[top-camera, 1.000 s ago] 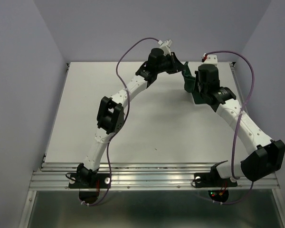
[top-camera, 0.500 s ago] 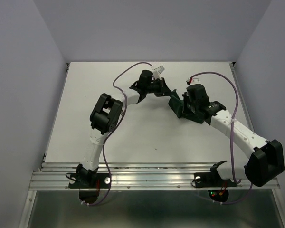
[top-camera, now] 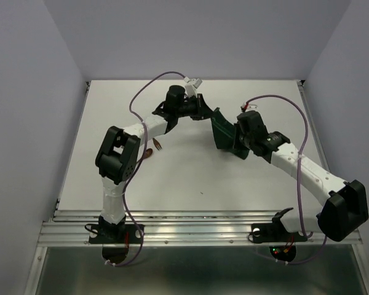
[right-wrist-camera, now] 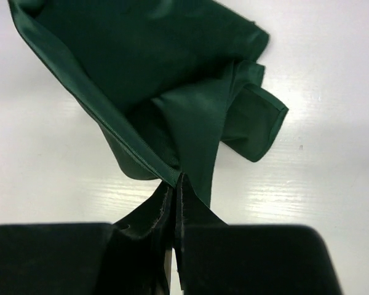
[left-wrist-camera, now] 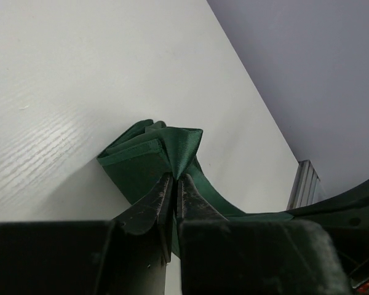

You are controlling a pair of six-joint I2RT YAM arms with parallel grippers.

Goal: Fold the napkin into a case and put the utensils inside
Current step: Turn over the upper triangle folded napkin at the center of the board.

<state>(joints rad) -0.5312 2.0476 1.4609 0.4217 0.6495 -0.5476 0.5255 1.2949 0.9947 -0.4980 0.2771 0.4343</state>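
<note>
The white surface (top-camera: 190,178) carries the dark green napkin (top-camera: 223,130), which is bunched and partly raised between my two arms. My left end effector (left-wrist-camera: 174,182) is closed tight on a folded napkin edge. My right end effector (right-wrist-camera: 174,187) pinches another edge, its fingers almost meeting. The utensils (top-camera: 157,145) lie beside my left arm, apart from the napkin.

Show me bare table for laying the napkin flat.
Bare: near middle of the table, between left arm and right arm; also its left edge. Crowded: left claw and right claw pinching the napkin; utensils beside the left arm.
</note>
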